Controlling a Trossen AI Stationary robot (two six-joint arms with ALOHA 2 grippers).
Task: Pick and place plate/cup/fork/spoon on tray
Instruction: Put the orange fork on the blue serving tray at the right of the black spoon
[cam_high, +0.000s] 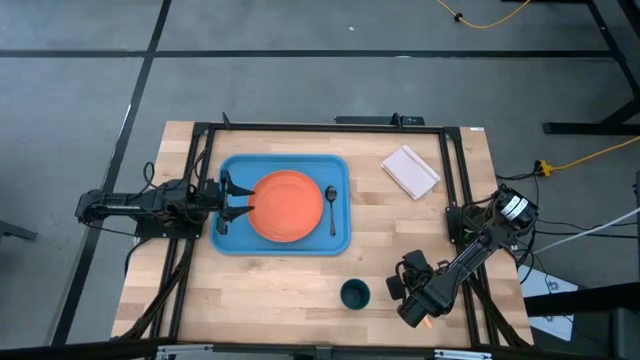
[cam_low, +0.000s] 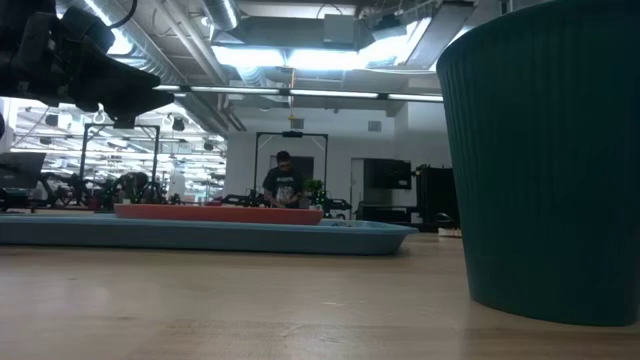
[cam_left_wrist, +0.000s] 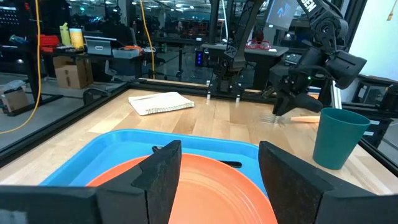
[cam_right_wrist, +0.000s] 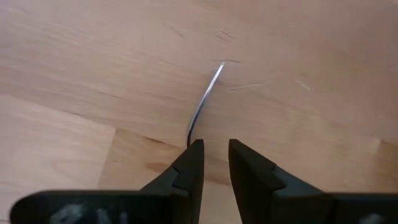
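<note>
right gripper (cam_high: 420, 312) reaching for fork (cam_left_wrist: 292, 118), plate (cam_high: 287, 206) on tray (cam_high: 232, 240)

The orange plate (cam_high: 286, 206) and the dark spoon (cam_high: 332, 208) lie in the blue tray (cam_high: 232, 240). The left gripper (cam_high: 235, 201) reaches over the tray's left edge beside the plate. The teal cup (cam_high: 355, 294) stands on the table near the right gripper (cam_high: 425, 318).
</note>
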